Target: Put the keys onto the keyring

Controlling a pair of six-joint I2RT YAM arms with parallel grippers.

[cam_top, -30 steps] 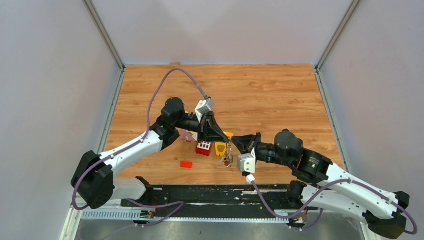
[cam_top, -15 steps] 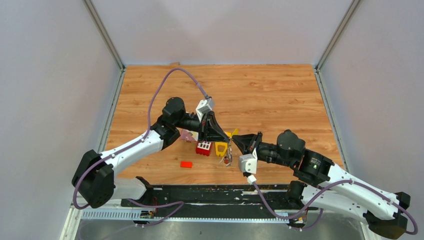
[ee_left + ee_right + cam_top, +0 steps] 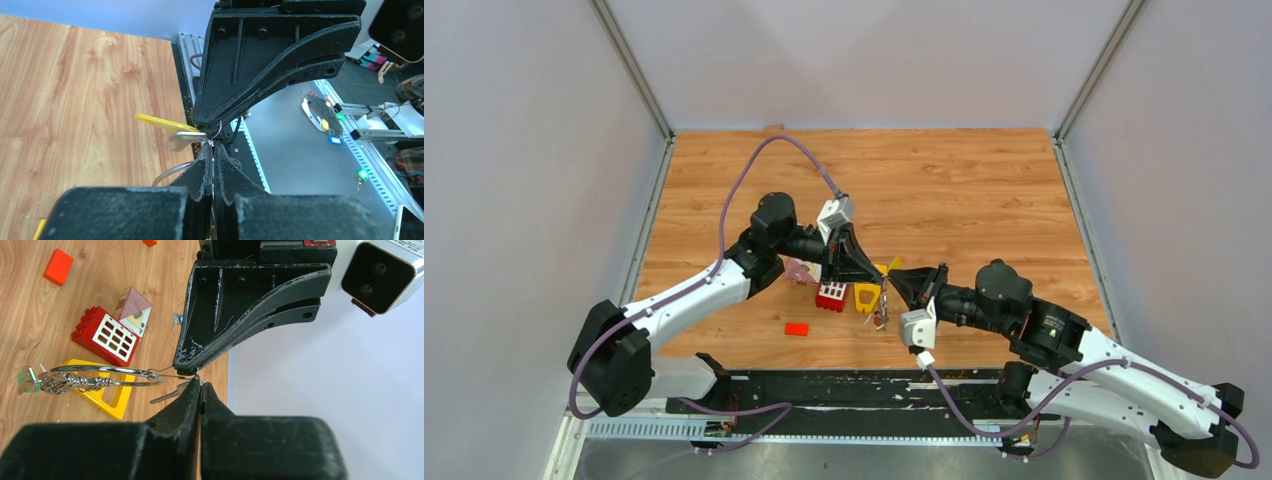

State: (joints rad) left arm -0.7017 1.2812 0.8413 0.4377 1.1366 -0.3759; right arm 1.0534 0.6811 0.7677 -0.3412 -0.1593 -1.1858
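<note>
Both arms meet nose to nose above the bench (image 3: 964,190). The left claw (image 3: 865,276) is pressed together and, as far as the wrist views show, pinches the wire of the keyring (image 3: 105,367). The ring hangs straight down in the air over the yellow triangular frame (image 3: 107,402), with a short chain (image 3: 75,382) and a green-headed key (image 3: 21,376) dangling at its far end. The right claw (image 3: 894,283) is likewise pressed together, nipping a silver key (image 3: 167,395) whose blade slants away beside the ring. Its tip sits just beside the left claw's tip.

The risk lies in how little metal each claw has. The key is held by a thin edge, so a push against the ring's coil may twist it in the grip or flick it onto the bench. The ring's wire can equally roll or slide, and the weight at its far end drags it down. With the tips so close, a small misjudged move could knock them together and spoil both grips. Whether the key's hole meets the split in the wire is too small to tell
</note>
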